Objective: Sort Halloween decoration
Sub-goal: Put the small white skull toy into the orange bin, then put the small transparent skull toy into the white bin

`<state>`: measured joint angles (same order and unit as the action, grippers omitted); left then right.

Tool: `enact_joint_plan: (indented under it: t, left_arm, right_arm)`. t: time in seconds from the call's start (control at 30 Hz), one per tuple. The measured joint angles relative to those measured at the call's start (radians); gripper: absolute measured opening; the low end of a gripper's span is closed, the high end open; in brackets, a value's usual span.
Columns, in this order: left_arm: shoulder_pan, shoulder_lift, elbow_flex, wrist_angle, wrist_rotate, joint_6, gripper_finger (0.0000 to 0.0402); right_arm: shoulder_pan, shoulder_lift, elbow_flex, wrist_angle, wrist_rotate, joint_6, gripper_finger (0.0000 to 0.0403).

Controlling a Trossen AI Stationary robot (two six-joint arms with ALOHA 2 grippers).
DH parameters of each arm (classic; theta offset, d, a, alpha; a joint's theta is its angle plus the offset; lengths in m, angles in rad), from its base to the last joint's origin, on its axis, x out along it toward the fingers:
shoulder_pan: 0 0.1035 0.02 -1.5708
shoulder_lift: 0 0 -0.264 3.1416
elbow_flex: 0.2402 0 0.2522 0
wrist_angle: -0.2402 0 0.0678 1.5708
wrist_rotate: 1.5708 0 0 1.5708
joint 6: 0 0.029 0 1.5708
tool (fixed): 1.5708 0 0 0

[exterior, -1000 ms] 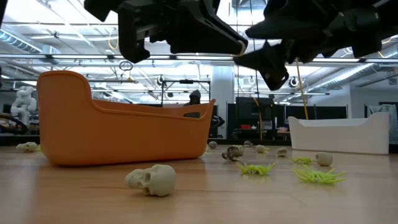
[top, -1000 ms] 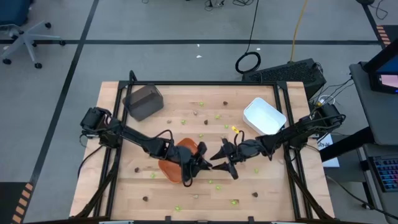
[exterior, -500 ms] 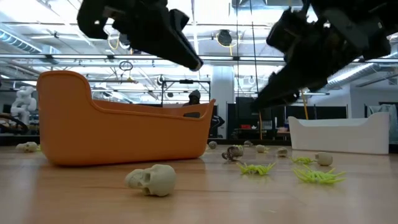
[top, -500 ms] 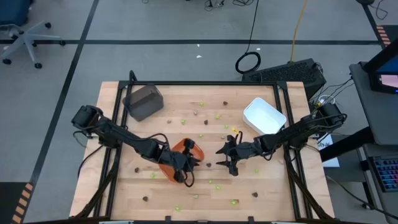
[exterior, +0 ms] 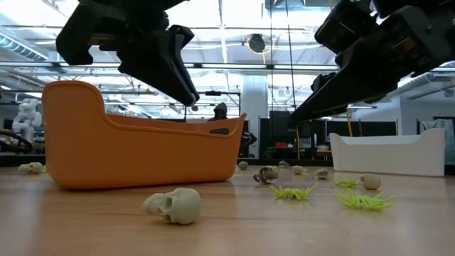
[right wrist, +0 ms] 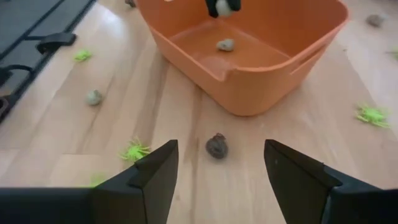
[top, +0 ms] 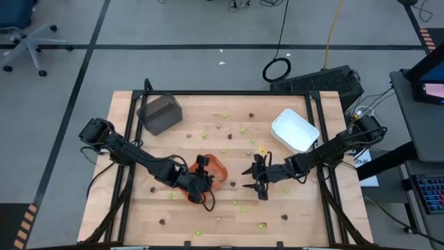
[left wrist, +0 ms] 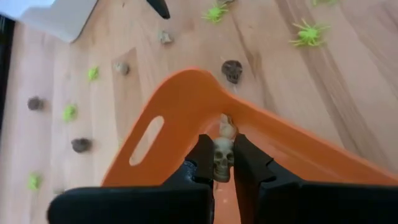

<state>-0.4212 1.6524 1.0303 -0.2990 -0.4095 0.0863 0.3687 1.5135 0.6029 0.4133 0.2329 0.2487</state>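
Now skull (left wrist: pixel 222 159) between left gripper (left wrist: pixel 223 163) fingers.

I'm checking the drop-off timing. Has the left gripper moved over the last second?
Yes. In the high view the left gripper, shut on a tan-grey skull, has pulled back toward the table's left side, and is now over the orange tray.

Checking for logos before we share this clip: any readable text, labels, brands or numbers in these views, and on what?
None readable in any view.
Orange tray, white tray, dark grey tray: plain, no print showing.
Skull held in the left gripper: no marking.
Screen at the high view's right edge: glows pink and blue, content too small to read.
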Motion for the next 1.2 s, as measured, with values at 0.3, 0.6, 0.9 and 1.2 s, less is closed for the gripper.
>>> enact_joint_plan:
  t: [0.3,0.6,0.9,1.2]
  left_arm:
    - [0.025,0.000,-0.009,-0.041,-0.002,-0.240,0.0066]
    - [0.030,0.000,-0.009,-0.052,-0.007,-0.357,0.0121]
    - [0.002,0.000,-0.009,-0.052,-0.060,-0.421,0.0154]
    - [-0.135,0.000,-0.009,-0.055,-0.185,-0.491,0.0155]
  right_arm:
    - [0.013,-0.031,0.000,-0.022,0.003,-0.008,0.0221]
    - [0.022,0.034,0.000,0.028,0.030,-0.010,0.0221]
    - [0.046,0.144,0.033,0.150,0.030,-0.013,0.0221]
    - [0.049,0.182,0.121,-0.002,0.060,-0.031,0.0221]
